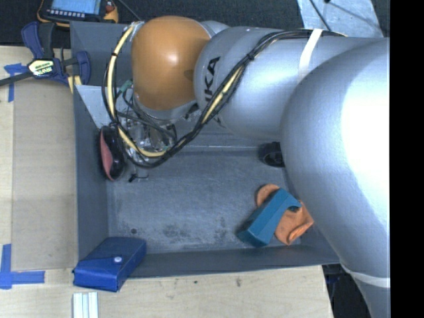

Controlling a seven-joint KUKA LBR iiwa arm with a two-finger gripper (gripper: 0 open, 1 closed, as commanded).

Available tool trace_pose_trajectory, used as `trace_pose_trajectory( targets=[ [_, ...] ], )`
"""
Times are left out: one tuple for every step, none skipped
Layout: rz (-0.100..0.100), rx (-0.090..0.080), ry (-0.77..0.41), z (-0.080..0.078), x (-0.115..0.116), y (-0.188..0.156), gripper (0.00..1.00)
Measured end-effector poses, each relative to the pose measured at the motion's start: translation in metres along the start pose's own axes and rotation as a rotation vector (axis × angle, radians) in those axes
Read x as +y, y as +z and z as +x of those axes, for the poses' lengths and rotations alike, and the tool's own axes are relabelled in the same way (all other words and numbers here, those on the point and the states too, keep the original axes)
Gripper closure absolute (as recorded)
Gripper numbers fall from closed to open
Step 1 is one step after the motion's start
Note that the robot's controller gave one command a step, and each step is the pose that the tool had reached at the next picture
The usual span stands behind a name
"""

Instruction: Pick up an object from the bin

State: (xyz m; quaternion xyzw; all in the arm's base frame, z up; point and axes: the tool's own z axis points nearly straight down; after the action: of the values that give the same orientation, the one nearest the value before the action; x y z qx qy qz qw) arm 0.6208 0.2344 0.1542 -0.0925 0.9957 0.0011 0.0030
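Blue box [109, 264]: bin's [89, 197] near-left corner.
Blue block [268, 218]: bin's near right, half hiding an orange lump [296, 225].
Red-and-black thing [108, 152]: at the bin's left wall beside the gripper, shape unclear.
Gripper [142, 156]: bin's far left under the orange cover [165, 61]; its grip cannot be told.

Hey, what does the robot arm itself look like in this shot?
The arm is made of thick, rounded silver-grey links with black KUKA lettering near the wrist. A glossy orange dome covers the wrist, yellow and black cables loop around it, and a white band wraps one link.
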Motion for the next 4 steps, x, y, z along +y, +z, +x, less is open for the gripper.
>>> trace_pose_trajectory(
  targets=[
    [0.000, 0.000, -0.393, -0.004, 0.003, 0.016, 0.00],
    [-0.001, -0.021, -0.786, -0.012, 0.004, 0.074, 0.00],
    [-0.002, 0.005, -0.824, -0.004, -0.003, 0.084, 1.00],
    [-0.002, 0.005, -0.824, -0.004, -0.003, 0.084, 1.00]
  ],
)
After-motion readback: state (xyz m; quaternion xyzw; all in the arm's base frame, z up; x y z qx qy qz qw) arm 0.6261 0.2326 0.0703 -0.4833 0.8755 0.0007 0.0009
